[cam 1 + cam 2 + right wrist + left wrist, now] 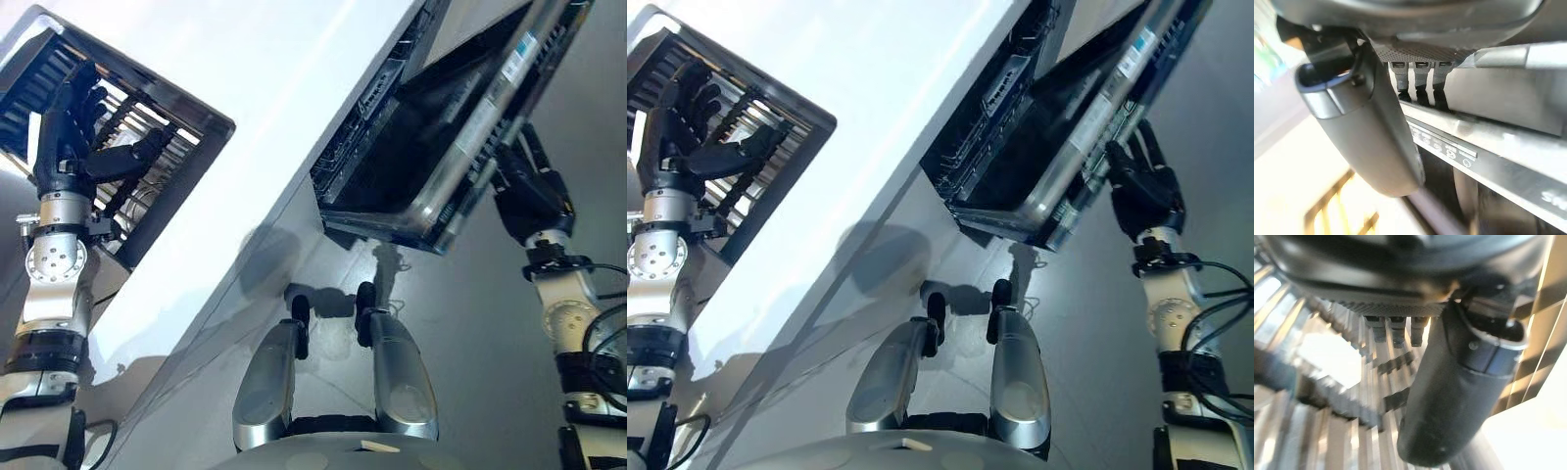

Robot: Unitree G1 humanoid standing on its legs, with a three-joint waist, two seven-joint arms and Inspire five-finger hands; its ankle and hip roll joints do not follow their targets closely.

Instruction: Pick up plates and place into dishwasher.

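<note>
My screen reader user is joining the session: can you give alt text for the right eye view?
The robot's right hand, fingers straight, rests against the edge of the half-open dishwasher door beside a white counter. Its left hand hangs open over a dark dish rack at the view's left.

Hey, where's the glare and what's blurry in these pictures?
Left eye view: the white counter is washed out by bright light, and soft shadows lie on the floor beneath it. Left wrist view: the rack past the left hand is smeared and overexposed. Right wrist view: the dishwasher door is soft beyond the right hand.
</note>
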